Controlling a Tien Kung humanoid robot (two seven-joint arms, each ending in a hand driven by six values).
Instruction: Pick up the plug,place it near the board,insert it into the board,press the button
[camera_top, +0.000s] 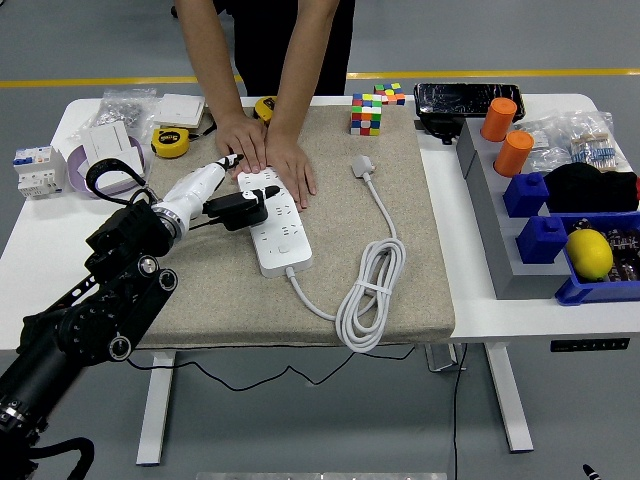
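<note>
Beige, coarse-woven fabric covers the middle of the white table (480, 310) as a square mat (400, 290), and on it lies the board (275, 220), a long white plastic power strip with rows of sockets running away from the camera. At its far end a person's two hands (268, 150) lie flat, palms down, one partly over the other, pinning the strip; the forearms run up out of the picture. The left hand (205, 190), smooth white plastic shell on a black jointed arm, reaches in from the lower left with its fingers spread open at the plug (240, 208), a blocky black adapter resting at the strip's left edge over the sockets. Whether its prongs are seated cannot be told, since the body hides them. A thin black cord trails from it toward the arm. The strip's own thick white cable (372, 285) loops in a bundled coil to the right, ending in a white plug near a multicoloured puzzle cube (366, 114).
</note>
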